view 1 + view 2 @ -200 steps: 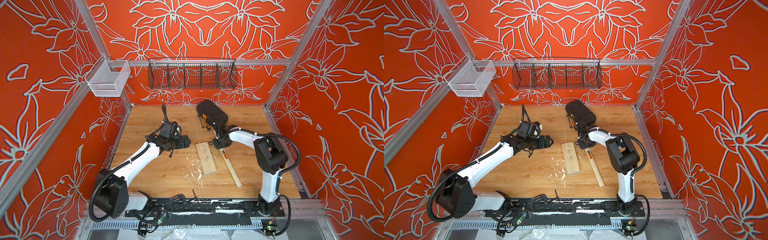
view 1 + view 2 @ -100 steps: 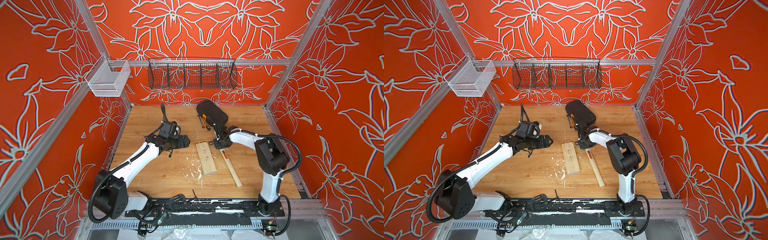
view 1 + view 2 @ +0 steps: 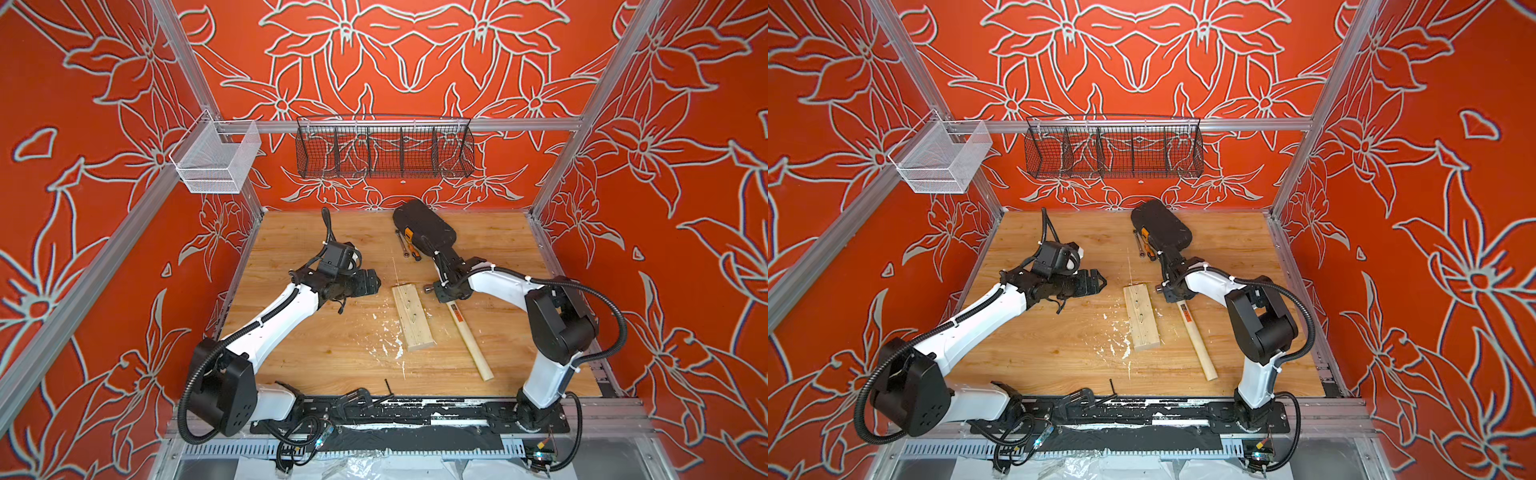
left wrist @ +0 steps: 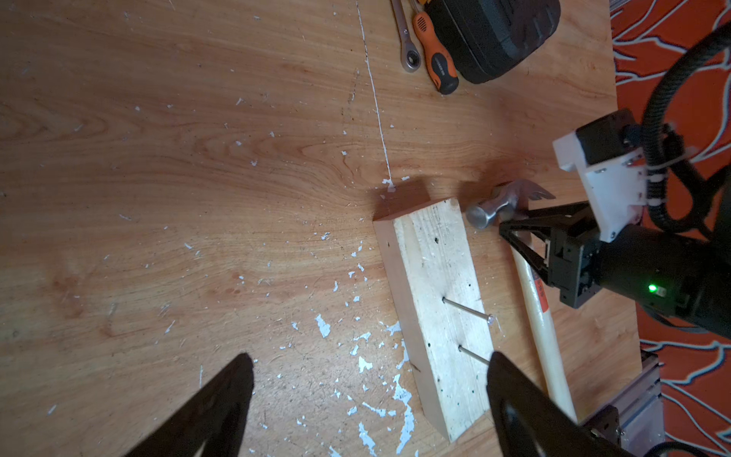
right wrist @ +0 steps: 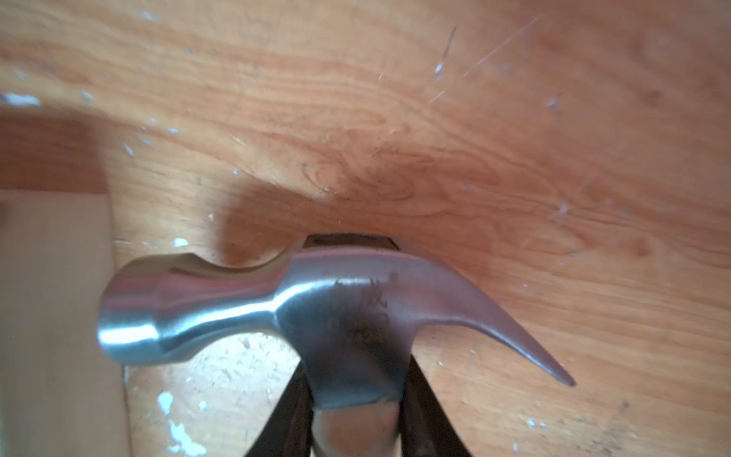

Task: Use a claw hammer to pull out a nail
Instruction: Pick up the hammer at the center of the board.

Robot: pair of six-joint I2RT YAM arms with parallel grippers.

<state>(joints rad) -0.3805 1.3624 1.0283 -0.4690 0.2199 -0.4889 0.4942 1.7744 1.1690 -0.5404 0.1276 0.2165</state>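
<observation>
Clamping the hammer (image 3: 471, 345) just under its steel head, the right gripper (image 3: 444, 292) sits mid-frame in a top view, right of the wood block (image 3: 413, 318). The handle runs toward the lower right; the claw points right, away from the nails (image 4: 466, 308). The left gripper (image 3: 375, 283) hovers wide open and empty, left of the block.

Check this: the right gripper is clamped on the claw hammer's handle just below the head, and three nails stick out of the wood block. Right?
No: two nails stick out of the wood block, not three, as the left wrist view shows. The right gripper does clamp the claw hammer as described.
</observation>
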